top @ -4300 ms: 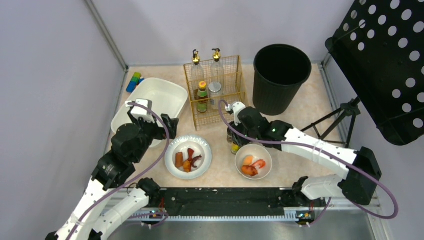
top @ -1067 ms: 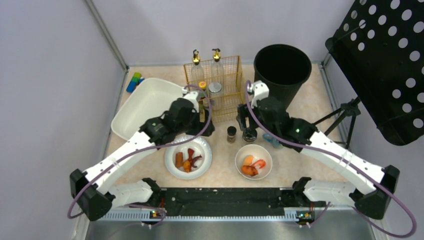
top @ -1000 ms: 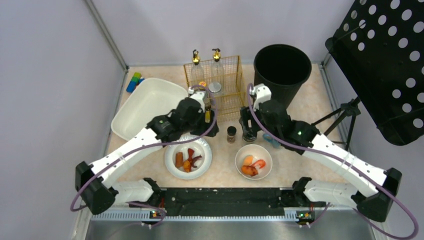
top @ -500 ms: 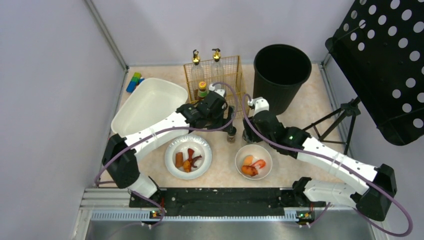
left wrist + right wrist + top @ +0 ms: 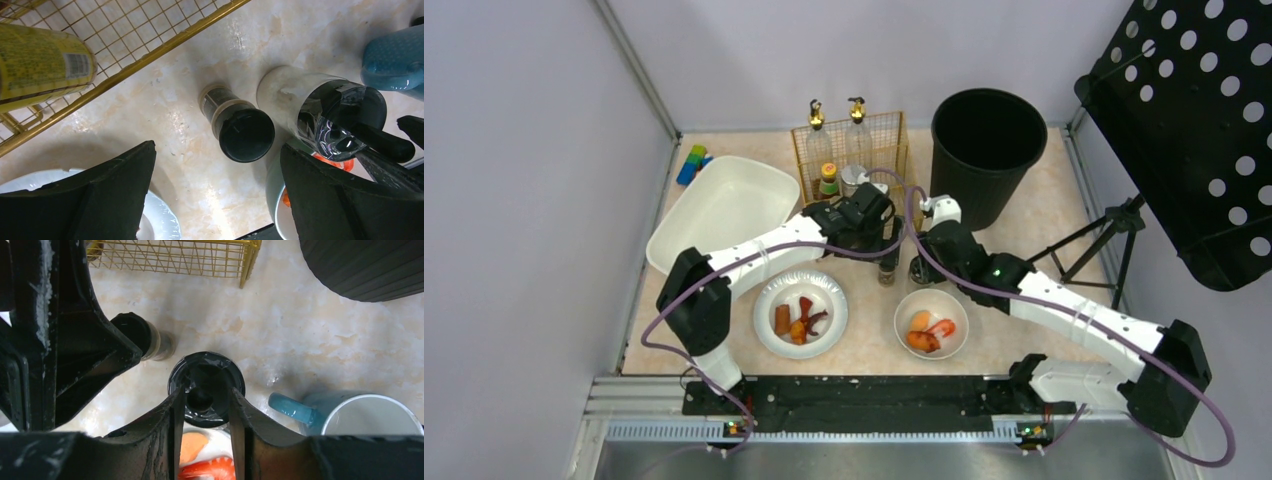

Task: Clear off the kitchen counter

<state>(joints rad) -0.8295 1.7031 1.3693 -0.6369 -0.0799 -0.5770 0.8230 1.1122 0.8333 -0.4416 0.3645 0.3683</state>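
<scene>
The kitchen counter (image 5: 1034,225) is beige marbled stone. A small jar with a black cap (image 5: 886,270) stands on it in front of the gold wire rack (image 5: 856,175). My left gripper (image 5: 888,247) is open and empty just above the jar. In the left wrist view the jar (image 5: 244,134) sits ahead of the gap between the wide-apart fingers of the left gripper (image 5: 215,195). My right gripper (image 5: 206,410) is shut on the shiny black top of a clear shaker (image 5: 206,385), which stands upright beside the jar. The shaker (image 5: 920,270) also shows from above.
A plate (image 5: 826,288) with food scraps and a bowl (image 5: 960,312) with shrimp lie near the front. A blue mug (image 5: 360,422) stands right of the shaker. A black bin (image 5: 987,150), a white tub (image 5: 724,205) and coloured blocks (image 5: 692,163) sit further back.
My left arm has swung right, from beside the tub across the rack front to above the small jar. My right gripper has stayed on the shaker and shifted slightly.
</scene>
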